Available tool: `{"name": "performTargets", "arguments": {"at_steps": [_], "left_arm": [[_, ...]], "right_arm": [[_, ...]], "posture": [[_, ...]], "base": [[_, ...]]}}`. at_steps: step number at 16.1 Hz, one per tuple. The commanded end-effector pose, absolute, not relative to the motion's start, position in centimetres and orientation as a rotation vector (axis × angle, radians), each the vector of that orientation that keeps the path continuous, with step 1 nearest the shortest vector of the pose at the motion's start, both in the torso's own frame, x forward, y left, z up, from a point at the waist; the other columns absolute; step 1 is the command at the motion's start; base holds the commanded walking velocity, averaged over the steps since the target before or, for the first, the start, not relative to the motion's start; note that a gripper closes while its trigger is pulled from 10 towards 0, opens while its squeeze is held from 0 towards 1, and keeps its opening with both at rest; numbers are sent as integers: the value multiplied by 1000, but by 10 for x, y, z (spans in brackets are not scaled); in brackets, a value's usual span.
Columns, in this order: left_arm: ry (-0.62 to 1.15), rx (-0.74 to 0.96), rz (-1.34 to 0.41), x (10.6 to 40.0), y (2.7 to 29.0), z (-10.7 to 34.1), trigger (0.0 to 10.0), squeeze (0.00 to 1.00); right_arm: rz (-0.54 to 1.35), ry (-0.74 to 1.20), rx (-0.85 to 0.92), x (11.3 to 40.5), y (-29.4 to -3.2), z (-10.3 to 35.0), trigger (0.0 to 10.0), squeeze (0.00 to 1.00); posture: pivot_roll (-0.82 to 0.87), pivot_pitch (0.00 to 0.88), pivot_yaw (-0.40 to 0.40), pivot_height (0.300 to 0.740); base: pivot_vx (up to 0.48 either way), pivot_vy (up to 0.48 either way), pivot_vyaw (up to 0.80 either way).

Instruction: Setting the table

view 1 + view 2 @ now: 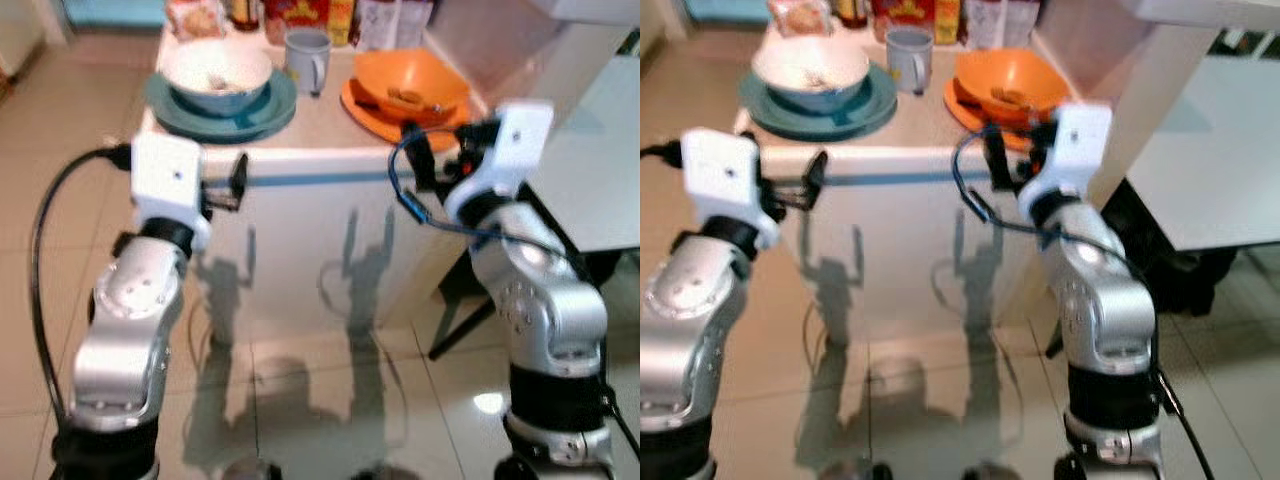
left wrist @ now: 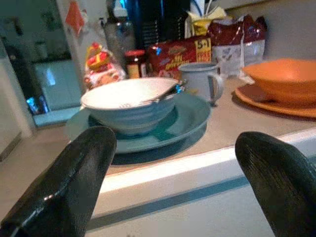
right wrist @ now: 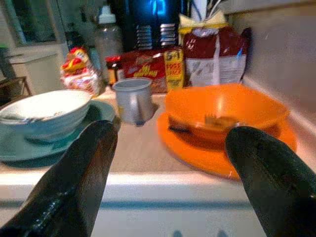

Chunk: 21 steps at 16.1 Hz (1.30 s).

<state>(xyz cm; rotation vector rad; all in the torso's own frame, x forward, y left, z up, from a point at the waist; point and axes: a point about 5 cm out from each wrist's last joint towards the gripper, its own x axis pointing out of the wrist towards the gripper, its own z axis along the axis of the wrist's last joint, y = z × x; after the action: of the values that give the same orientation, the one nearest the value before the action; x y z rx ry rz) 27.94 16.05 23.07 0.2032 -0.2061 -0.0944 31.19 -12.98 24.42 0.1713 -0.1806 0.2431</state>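
Observation:
On the white counter (image 1: 330, 140) stands a white bowl (image 1: 217, 72) on a teal plate (image 1: 262, 115), with a utensil resting at its rim (image 2: 168, 91). A grey mug (image 1: 307, 58) stands beside it. To the right an orange bowl (image 1: 410, 82) with a fork (image 3: 217, 120) in it sits on an orange plate (image 1: 372, 118). My left gripper (image 1: 232, 185) is open just short of the counter's front edge, facing the teal plate (image 2: 192, 116). My right gripper (image 3: 170, 131) is open too, held before the orange plate (image 3: 197, 148) above counter height.
Food packets (image 3: 148, 69), a jar and a bottle (image 3: 106, 39) line the back of the counter. A pale table (image 1: 600, 150) stands to the right with dark legs (image 1: 455, 320) beneath it. Tiled floor (image 1: 300, 400) lies between me and the counter front.

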Motion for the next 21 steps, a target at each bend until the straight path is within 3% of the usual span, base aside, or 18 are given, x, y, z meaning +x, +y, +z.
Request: {"name": "performTargets", "arguments": {"at_steps": [1, 5, 9, 17, 21], "left_arm": [[-231, 187, -130, 277, 151, 236, 10000, 0], [-329, 156, -185, 271, 143, 256, 10000, 0], [-513, 148, -275, 261, 136, 306, 10000, 0], [-431, 186, -329, 264, 127, 298, 10000, 0], [-373, 211, -299, 269, 131, 290, 10000, 0]], "right_arm": [[223, -187, 172, 311, -139, 248, 10000, 0], [223, -213, 158, 313, -145, 259, 10000, 0], [266, -262, 157, 315, -144, 281, 10000, 0], [241, -82, 10, 326, -150, 271, 10000, 0], [269, -47, 31, 331, -143, 270, 10000, 0]], "posture": [[31, 92, -72, 740], [36, 95, -81, 740], [48, 88, -93, 740], [33, 77, -82, 740], [38, 74, -81, 740]], "base": [[386, 0, -800], [387, 0, -200], [340, 0, 0], [326, 0, 0], [0, 0, 0]]}}
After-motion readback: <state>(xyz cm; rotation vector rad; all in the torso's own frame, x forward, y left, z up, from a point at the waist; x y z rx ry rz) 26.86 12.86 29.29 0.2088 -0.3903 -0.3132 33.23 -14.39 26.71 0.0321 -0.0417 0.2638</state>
